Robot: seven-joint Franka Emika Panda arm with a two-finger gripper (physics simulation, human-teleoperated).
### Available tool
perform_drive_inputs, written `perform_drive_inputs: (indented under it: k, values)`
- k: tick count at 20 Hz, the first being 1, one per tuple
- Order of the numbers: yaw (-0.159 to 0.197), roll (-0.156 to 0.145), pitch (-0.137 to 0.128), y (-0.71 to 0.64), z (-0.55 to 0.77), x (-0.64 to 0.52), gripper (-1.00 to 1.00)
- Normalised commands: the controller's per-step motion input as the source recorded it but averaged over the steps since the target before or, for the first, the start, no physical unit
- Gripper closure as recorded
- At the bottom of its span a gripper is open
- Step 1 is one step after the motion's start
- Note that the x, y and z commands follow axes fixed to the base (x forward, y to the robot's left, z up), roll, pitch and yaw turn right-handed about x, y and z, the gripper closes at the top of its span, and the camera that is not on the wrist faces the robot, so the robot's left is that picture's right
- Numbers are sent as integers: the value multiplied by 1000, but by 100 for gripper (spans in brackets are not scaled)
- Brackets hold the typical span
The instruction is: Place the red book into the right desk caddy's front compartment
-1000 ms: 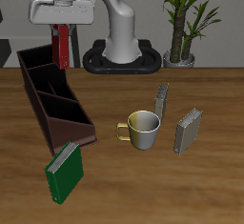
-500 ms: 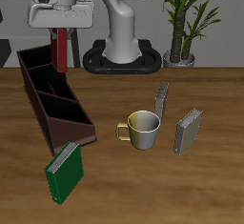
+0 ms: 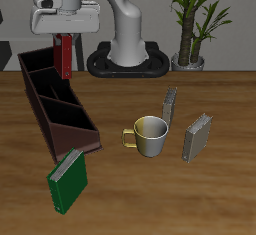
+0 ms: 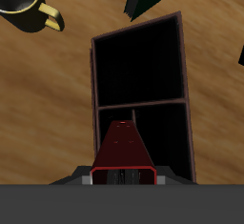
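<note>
Jaws are clamped on the red book (image 3: 66, 55) by its top edge, hung above the right desk caddy (image 3: 55, 104); stiff, thin, probably light.

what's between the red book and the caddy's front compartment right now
Nothing visible. The gripper holds the red book upright above the caddy, toward its back end. The front compartment looks open and empty in the wrist view. The green book leans outside the caddy's front end, not over the opening.
</note>
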Motion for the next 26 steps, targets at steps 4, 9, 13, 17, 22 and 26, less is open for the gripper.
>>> perform_drive_inputs:
  k: [4, 9, 13, 17, 22, 26]
  values:
    - [3, 9, -5, 88, -27, 37, 100]
    - [14, 37, -47, 195, 172, -25, 100]
    - [-3, 16, -22, 132, 87, -24, 100]
    - [-14, 9, 5, 34, -50, 100, 100]
    - [-10, -10, 22, -28, -120, 54, 100]
    - [-15, 0, 32, -12, -153, 59, 100]
